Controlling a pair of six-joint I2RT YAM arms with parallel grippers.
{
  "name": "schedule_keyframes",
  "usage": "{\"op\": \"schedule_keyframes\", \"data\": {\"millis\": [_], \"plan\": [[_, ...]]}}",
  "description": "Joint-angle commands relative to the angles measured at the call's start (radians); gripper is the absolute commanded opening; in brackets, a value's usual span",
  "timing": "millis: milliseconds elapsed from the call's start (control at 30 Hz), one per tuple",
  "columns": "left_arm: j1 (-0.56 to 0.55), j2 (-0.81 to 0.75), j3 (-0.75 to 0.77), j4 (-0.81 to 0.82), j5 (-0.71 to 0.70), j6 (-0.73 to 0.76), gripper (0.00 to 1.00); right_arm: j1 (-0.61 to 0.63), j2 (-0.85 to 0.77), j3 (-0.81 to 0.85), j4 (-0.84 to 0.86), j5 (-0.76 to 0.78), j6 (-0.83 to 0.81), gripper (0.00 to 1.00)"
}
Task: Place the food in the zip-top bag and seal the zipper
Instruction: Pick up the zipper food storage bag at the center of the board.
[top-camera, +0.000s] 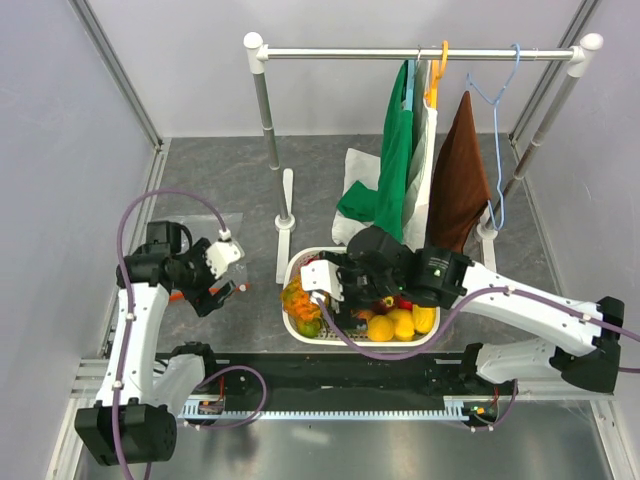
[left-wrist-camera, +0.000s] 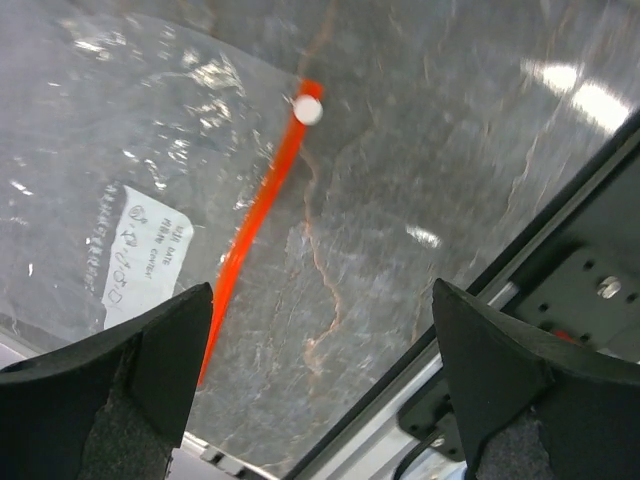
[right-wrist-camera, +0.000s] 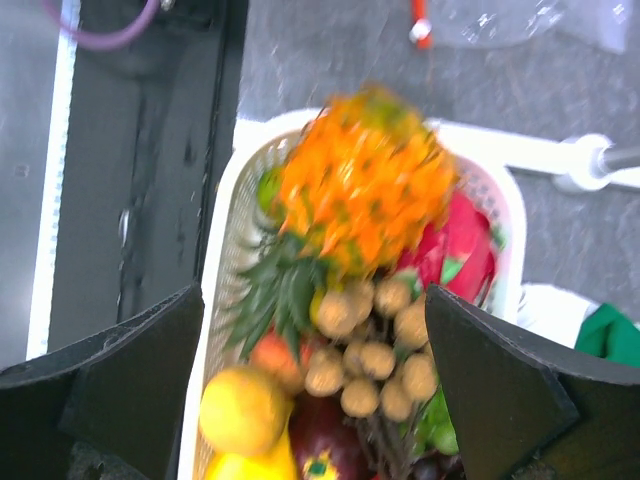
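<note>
The zip-top bag (left-wrist-camera: 120, 170) lies flat on the grey table at the left, its white label (left-wrist-camera: 145, 255) facing up; it also shows in the top view (top-camera: 205, 228). Its orange-red zipper (left-wrist-camera: 262, 210) ends in a white slider (left-wrist-camera: 308, 110). My left gripper (left-wrist-camera: 320, 330) hovers open and empty above the zipper's near end (top-camera: 222, 290). My right gripper (right-wrist-camera: 315, 330) is open and empty above the white basket (right-wrist-camera: 215, 300). In the basket lie the orange pineapple (right-wrist-camera: 365, 200) with its green crown and yellow lemon pieces (right-wrist-camera: 245, 410). The top view shows this gripper (top-camera: 335, 300) over the pineapple (top-camera: 298, 300) and lemons (top-camera: 400, 323).
The basket (top-camera: 297, 262) also holds a tan berry bunch (right-wrist-camera: 375, 350), a red-pink fruit (right-wrist-camera: 465, 245) and dark fruit. A clothes rail (top-camera: 420, 52) with green, white and brown garments stands behind it; its post base (top-camera: 286, 205) stands between bag and basket. A black rail (top-camera: 330, 370) runs along the near edge.
</note>
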Motion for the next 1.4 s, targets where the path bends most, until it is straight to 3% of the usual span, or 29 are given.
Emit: {"op": "schedule_keyframes", "data": {"millis": [0, 200, 433, 700, 867, 967, 1000, 1033, 1367], "plan": [[-0.002, -0.034, -0.136, 0.069, -0.084, 0.292, 0.94, 0.013, 0.046, 0.09, 0.092, 0.024, 0.079, 0.98], [-0.004, 0.079, -0.239, 0.275, -0.17, 0.354, 0.83, 0.043, 0.04, 0.069, 0.211, 0.018, 0.16, 0.98], [-0.001, 0.147, -0.346, 0.565, -0.306, 0.504, 0.79, 0.043, 0.027, 0.06, 0.322, 0.003, 0.249, 0.98], [0.203, 0.234, -0.31, 0.538, -0.287, 0.665, 0.8, 0.044, 0.033, 0.049, 0.356, 0.015, 0.245, 0.98], [0.251, 0.309, -0.242, 0.466, -0.219, 0.679, 0.62, 0.044, 0.027, 0.023, 0.38, 0.026, 0.252, 0.98], [0.254, 0.329, -0.213, 0.411, -0.162, 0.668, 0.38, 0.043, 0.032, 0.033, 0.409, 0.057, 0.306, 0.98], [0.254, 0.334, -0.199, 0.4, -0.136, 0.662, 0.09, 0.044, 0.038, 0.04, 0.415, 0.078, 0.321, 0.98], [0.254, 0.338, -0.187, 0.372, -0.118, 0.627, 0.02, 0.044, 0.04, 0.041, 0.434, 0.086, 0.335, 0.98], [0.257, 0.453, 0.231, 0.04, 0.189, 0.216, 0.02, 0.046, 0.066, 0.032, 0.601, 0.166, 0.367, 0.97]]}}
